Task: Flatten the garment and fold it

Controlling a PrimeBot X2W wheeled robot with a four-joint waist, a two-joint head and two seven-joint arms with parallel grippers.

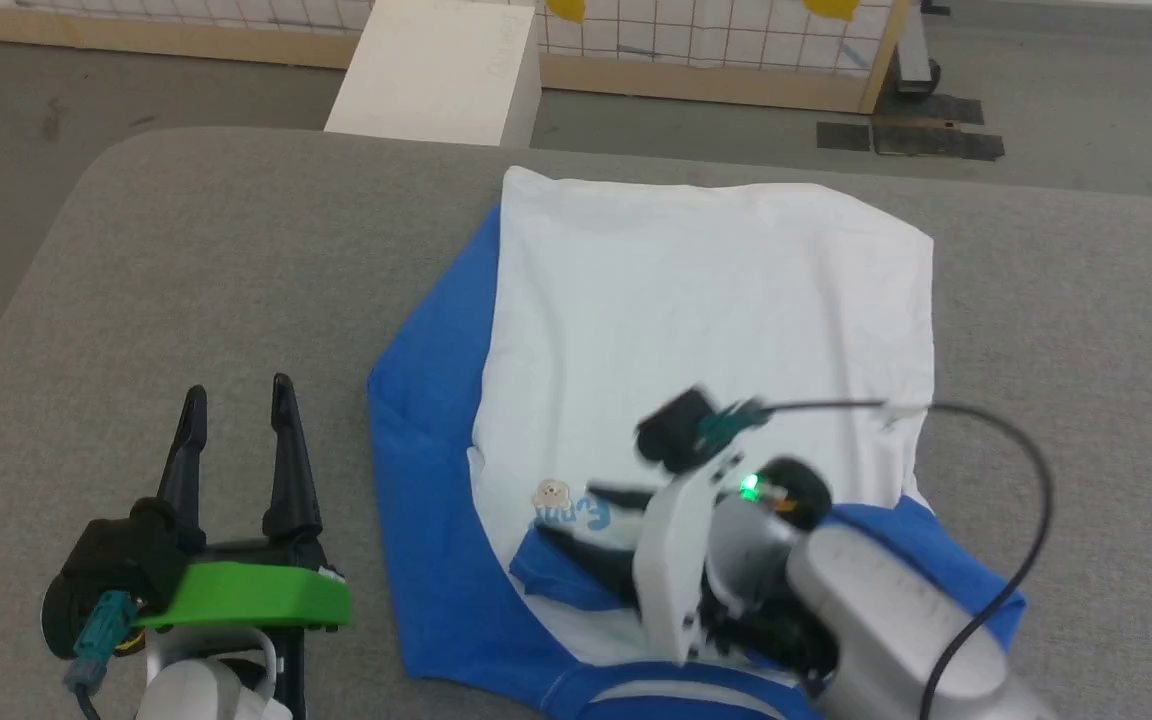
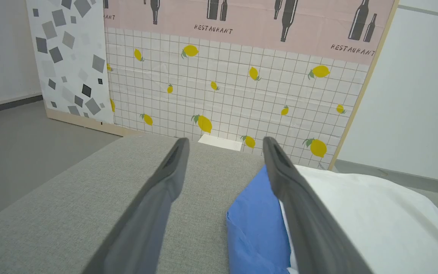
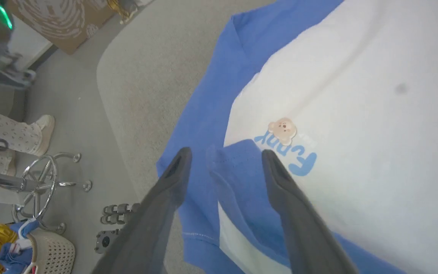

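Straddling garment [image 1: 716, 300] sleeve edge, right pincer [image 3: 225, 152] spread; left pincer [image 1: 238, 388] spread over open cushion [image 1: 236, 250].

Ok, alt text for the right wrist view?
The right end effector, open, hangs over the white garment where a blue flap is folded onto the chest beside a bear print and blue lettering. Left of the grey surface: a basket and a person's foot.

The head view looks steeply down from above onto the grey table [image 1: 186, 250] and most of the garment [image 1: 696, 300]. The left wrist view sits low over the table, facing level toward a lemon-printed wall panel [image 2: 242, 87]. The right wrist view hangs close above the garment's chest lettering [image 3: 299, 161]. All three share the garment.
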